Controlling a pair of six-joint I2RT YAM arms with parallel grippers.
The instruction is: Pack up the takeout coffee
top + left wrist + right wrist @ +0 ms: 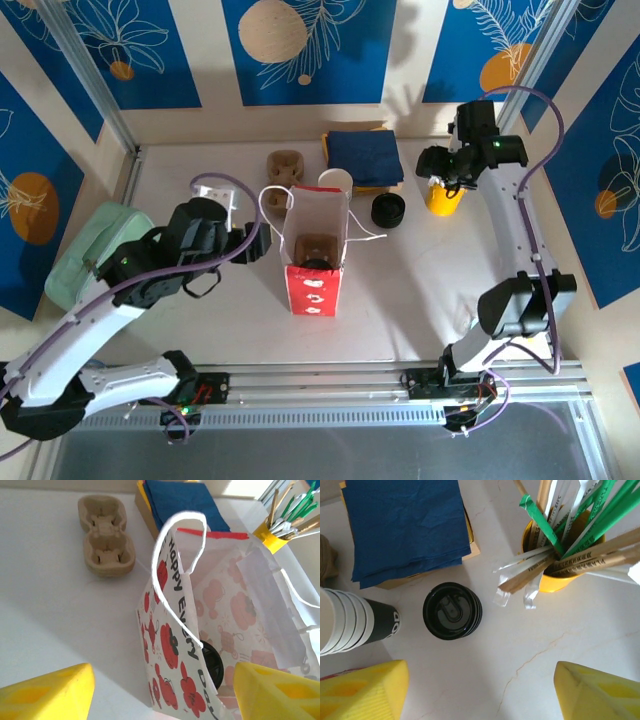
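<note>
Landmark: white paper carrier bag [312, 290] with red printed figures and cord handles, standing upright with its mouth open.
Task thing: the takeout coffee [212, 662] sits at the bottom of the bag; its round black plastic lid shows, but the bag wall hides the cup's sides.
Left gripper [162, 682]: just beside the bag's left wall, above its rim. Its yellow fingers are spread wide and clamp nothing.
Right gripper [482, 682]: well to the right of the bag and beyond it. Its fingers are parted and empty, above bare table.
Near the right gripper: a yellow cup of wooden sticks and green-wrapped straws [560, 580], a short stack of black lids [452, 611], folded blue napkins [405, 525] and a stack of lidless white-rimmed cups [345, 622].
Beyond the bag, to its left: a moulded brown pulp cup carrier [106, 535].
Step, as I judge it: the coffee is already bagged, so extras or closing the bag remain.
Next move, likely: the left arm must pull away without snagging the cord handle. If the right gripper takes a stick or straw, it needs a narrow pinch on one piece alone.
</note>
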